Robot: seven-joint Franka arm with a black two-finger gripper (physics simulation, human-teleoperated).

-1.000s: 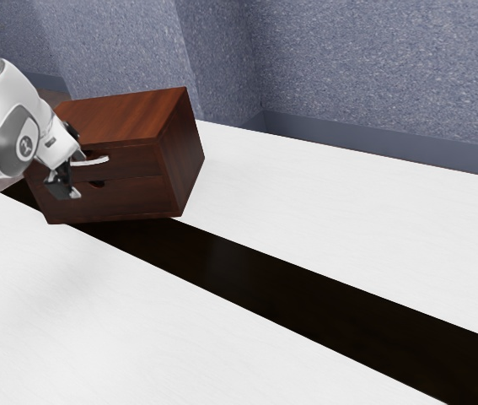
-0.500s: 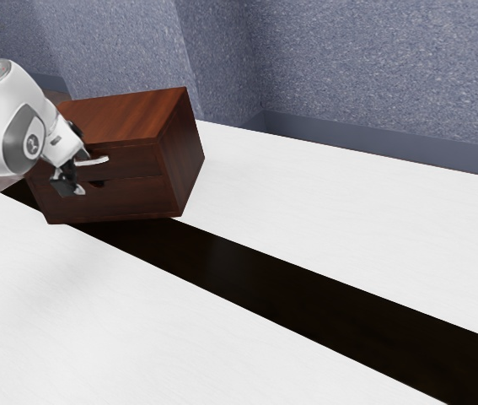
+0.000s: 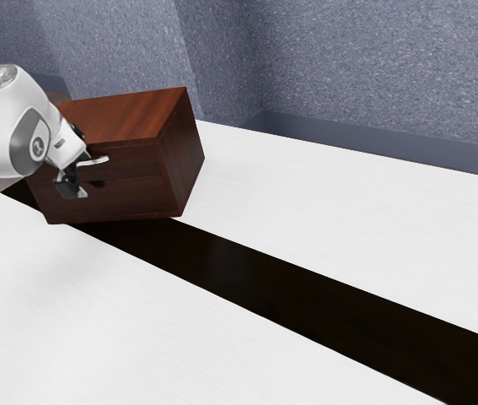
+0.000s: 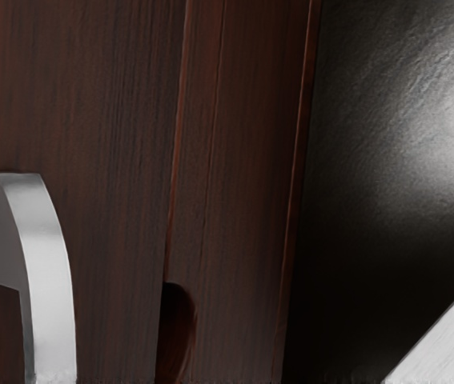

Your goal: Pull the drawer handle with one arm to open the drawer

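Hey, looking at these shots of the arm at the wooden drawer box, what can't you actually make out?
- Handle: the claw covers its arm-side end in the exterior view; the wrist view's lower edge cuts it off.
- Claw's hold on the handle: too small to tell, exterior view.
- Drawer: whether it has slid out is too small to judge, exterior view.
- Cabinet front: the arm hides the part toward the exterior view's left.

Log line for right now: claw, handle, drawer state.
phase: at handle | claw: at cabinet front, just under the silver handle | drawer: looks shut, no gap seen
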